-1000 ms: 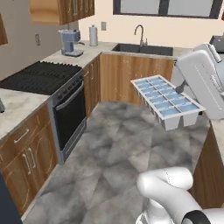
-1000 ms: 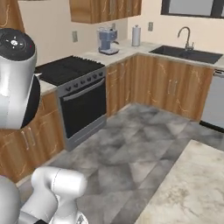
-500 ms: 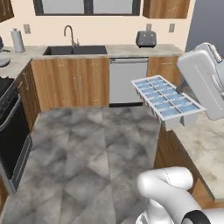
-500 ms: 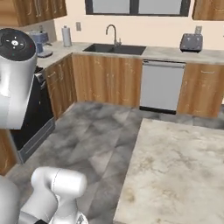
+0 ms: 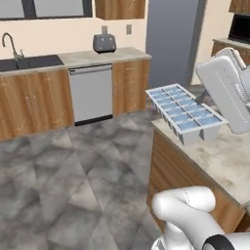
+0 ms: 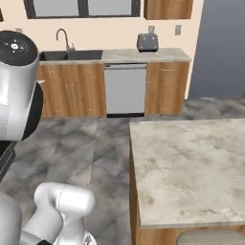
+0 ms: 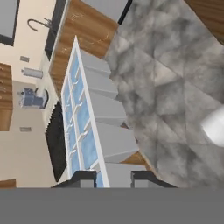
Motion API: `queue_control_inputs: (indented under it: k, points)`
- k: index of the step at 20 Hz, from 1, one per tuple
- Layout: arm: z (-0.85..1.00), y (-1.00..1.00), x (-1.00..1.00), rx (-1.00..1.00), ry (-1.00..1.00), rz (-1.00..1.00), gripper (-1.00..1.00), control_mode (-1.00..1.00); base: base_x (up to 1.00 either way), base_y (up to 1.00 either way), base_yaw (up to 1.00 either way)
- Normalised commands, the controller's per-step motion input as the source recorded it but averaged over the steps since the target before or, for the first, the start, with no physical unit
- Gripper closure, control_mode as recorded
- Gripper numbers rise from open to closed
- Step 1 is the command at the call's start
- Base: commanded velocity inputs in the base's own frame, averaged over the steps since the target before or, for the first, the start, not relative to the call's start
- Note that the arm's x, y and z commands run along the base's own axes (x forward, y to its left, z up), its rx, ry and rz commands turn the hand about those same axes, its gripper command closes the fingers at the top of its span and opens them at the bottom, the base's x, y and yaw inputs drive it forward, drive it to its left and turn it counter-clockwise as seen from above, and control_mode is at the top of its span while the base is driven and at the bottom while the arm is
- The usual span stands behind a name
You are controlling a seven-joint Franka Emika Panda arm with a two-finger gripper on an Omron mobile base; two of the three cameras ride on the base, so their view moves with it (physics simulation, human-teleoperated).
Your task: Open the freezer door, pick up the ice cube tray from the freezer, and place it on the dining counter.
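My gripper (image 7: pixel 113 178) is shut on one end of the ice cube tray (image 5: pixel 183 111), a pale blue-white grid of square pockets. The tray hangs level in the air over the far left corner of the dining counter (image 5: pixel 225 157), partly above the floor. In the hand view the ice cube tray (image 7: pixel 87 127) stretches away from the two dark fingertips (image 7: pixel 83 178). The marble top of the dining counter (image 6: pixel 191 162) spreads to the right. A tall dark slate-blue wall or doorway stands behind; no panel or handle shows, so I cannot tell which it is. The freezer's shelves are out of view.
A steel dishwasher (image 5: pixel 90 93) sits in the wooden cabinets along the back wall, with a toaster (image 5: pixel 104 44) above it and a sink (image 5: pixel 29 61) to the left. Grey stone floor (image 5: pixel 73 171) lies between. A stool seat (image 6: pixel 210 238) shows at the counter's near edge.
The base has turned, so the whole scene slid left: stove and sink passed, dining counter and dark wall or doorway came in. The tray stays in the gripper, same pose.
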Motion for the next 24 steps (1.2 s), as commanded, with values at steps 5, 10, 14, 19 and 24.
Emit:
queue_control_inputs:
  k: [5, 10, 14, 19, 24]
  points:
    - [0.00, 0.00, 0.00, 0.00, 0.00, 0.00, 1.00, 1.00, 0.18, 0.17, -0.52]
    - [0.00, 0.00, 0.00, 0.00, 0.00, 0.00, 1.00, 1.00, 0.26, 0.15, -0.52]
    - [0.00, 0.00, 0.00, 0.00, 0.00, 0.00, 1.00, 1.00, 0.31, 0.20, -0.52]
    - [0.00, 0.00, 0.00, 0.00, 0.00, 0.00, 1.00, 1.00, 0.32, 0.18, -0.51]
    - [0.00, 0.00, 0.00, 0.00, 0.00, 0.00, 1.00, 1.00, 0.28, 0.19, -0.49]
